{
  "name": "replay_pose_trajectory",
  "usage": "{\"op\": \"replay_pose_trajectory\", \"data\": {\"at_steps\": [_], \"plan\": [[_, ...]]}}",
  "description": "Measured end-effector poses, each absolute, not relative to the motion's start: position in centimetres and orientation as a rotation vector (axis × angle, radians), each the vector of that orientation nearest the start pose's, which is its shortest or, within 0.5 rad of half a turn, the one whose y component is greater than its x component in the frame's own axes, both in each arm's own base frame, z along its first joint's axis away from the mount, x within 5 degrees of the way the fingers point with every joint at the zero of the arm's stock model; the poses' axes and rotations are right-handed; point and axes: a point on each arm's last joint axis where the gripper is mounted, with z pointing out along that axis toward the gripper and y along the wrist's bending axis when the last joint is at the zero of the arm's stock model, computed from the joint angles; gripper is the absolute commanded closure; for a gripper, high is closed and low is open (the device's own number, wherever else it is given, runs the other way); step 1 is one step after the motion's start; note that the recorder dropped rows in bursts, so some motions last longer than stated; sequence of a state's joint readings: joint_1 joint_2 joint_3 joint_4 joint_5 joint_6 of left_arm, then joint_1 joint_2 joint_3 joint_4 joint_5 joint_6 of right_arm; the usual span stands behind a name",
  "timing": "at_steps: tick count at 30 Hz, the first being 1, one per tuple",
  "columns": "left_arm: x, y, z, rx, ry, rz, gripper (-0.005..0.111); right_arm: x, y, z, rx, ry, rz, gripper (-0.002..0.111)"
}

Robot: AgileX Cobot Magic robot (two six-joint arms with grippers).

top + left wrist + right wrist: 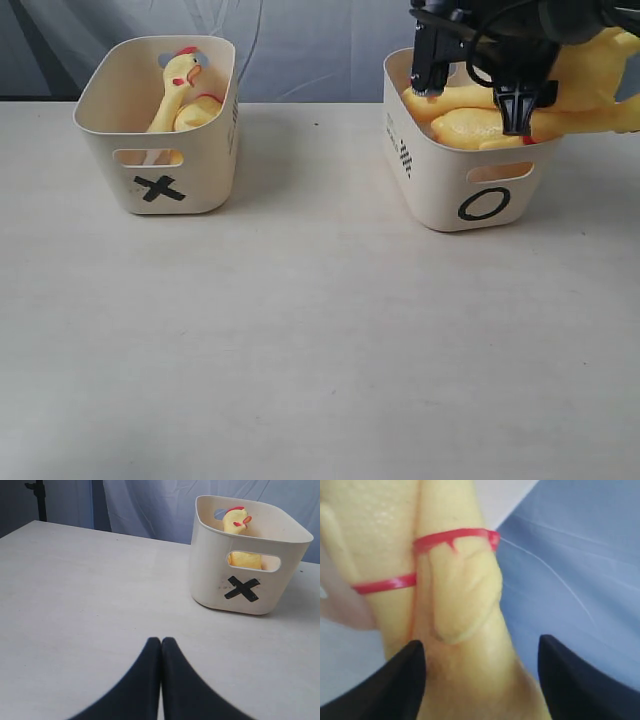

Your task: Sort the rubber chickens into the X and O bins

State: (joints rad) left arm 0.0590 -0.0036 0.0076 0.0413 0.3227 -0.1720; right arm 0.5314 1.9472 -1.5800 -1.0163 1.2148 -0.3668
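Observation:
The X bin [205, 165] stands at the back left with two yellow rubber chickens [180, 85] inside, one head up; it also shows as the X bin [210, 580] and chickens [237, 520] in the left wrist view. The O bin [440, 190] at the back right holds yellow chickens [465, 125], and one chicken [590, 70] sticks out over its right rim. My right gripper [475, 95] hovers over this bin, open. Its jaws [481, 655] stand apart around a chicken body [465, 605] with a red ring [455, 535]. My left gripper [161, 642] is shut and empty, low over the table.
The pale table [300, 340] stretches in front of both bins. A grey-blue cloth backdrop [320, 40] hangs behind them. A dark stand [37, 495] shows at the far edge in the left wrist view.

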Motion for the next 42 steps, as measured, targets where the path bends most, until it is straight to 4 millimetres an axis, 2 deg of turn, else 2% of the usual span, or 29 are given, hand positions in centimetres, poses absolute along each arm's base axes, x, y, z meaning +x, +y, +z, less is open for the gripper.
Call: {"op": "replay_pose_trajectory", "data": {"at_steps": [3, 6, 21, 25, 31, 35, 38, 42], "plan": [[5.4, 0.4, 18.2, -0.183, 1.801, -0.041, 0.107, 38.4, 14.0, 28.4, -1.437, 2.149, -1.399, 0.064], [5.4, 0.4, 18.2, -0.183, 1.801, -0.041, 0.107, 37.9, 13.7, 30.0, -1.317, 2.157, -1.37, 0.064], [5.4, 0.4, 18.2, -0.183, 1.801, -0.041, 0.107, 32.3, 11.8, 37.7, -0.999, 2.245, -0.962, 0.064], [5.4, 0.4, 18.2, -0.183, 1.801, -0.041, 0.107, 31.4, 10.3, 39.3, -0.901, 2.254, -0.919, 0.064], [5.4, 0.4, 18.2, -0.183, 1.801, -0.041, 0.107, 31.3, 4.5, 40.0, -0.607, 2.408, -0.813, 0.064], [5.4, 0.4, 18.2, -0.183, 1.801, -0.041, 0.107, 30.9, 1.3, 38.9, -0.452, 2.53, -0.713, 0.064], [5.4, 0.4, 18.2, -0.183, 1.801, -0.041, 0.107, 30.7, 0.2, 37.7, -0.41, 2.588, -0.673, 0.064], [5.4, 0.4, 18.2, -0.183, 1.801, -0.041, 0.107, 30.8, 0.0, 36.8, -0.418, 2.599, -0.669, 0.064]]}}
